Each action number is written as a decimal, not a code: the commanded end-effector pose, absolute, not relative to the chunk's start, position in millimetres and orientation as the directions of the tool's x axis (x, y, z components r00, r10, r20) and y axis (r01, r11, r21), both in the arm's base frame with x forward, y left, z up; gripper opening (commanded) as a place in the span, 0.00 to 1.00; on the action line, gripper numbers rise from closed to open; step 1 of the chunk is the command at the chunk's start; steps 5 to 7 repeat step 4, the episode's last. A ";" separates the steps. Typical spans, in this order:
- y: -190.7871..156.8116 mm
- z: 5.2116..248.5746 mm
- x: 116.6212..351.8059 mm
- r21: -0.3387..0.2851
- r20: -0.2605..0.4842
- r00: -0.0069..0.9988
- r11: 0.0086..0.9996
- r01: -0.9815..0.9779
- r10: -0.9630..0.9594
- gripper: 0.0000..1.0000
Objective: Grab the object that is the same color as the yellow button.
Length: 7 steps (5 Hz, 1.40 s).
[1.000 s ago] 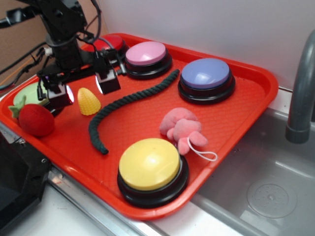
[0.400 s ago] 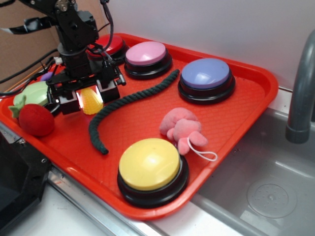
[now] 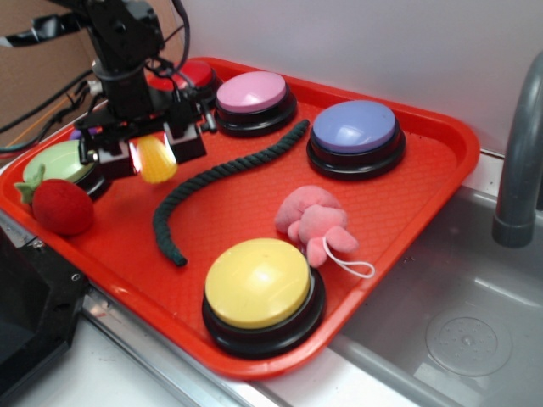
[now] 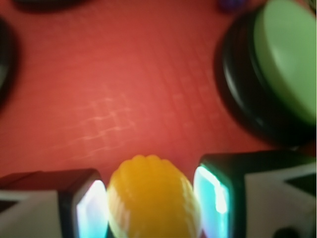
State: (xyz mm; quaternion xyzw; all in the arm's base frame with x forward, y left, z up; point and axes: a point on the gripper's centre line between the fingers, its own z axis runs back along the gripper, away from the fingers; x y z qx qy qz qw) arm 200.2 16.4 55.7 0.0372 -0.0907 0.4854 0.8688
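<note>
The object, a small yellow toy corn cob (image 3: 158, 159) (image 4: 153, 198) with bumpy kernels, sits between the two lit pads of my gripper (image 3: 151, 153) (image 4: 153, 210). The gripper is shut on it, both pads pressing its sides. The cob hangs just above the red tray (image 3: 254, 203) at the left. The yellow button (image 3: 257, 282), a big pale yellow dome on a black base, stands at the tray's front edge, well away from the gripper.
A light green button (image 3: 53, 161) (image 4: 290, 59) and a red plush strawberry (image 3: 61, 206) lie just left of the gripper. A dark rope (image 3: 221, 182), a pink plush (image 3: 316, 222), and pink (image 3: 252, 91), purple (image 3: 355, 127) and red (image 3: 193, 75) buttons share the tray. A sink (image 3: 458, 331) lies at the right.
The open gripper came down around the corn cob and shut on it. It has since risen a little and shifted left with the cob held.
</note>
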 end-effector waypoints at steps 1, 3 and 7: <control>11.1 151.8 203.5 -0.083 0.143 0.771 0.784 -0.616 0.621 0.00; 16.8 196.8 205.5 -0.199 0.095 0.890 0.885 -0.421 0.445 0.00; 18.8 195.9 206.9 -0.171 0.067 0.920 0.913 -0.370 0.386 0.00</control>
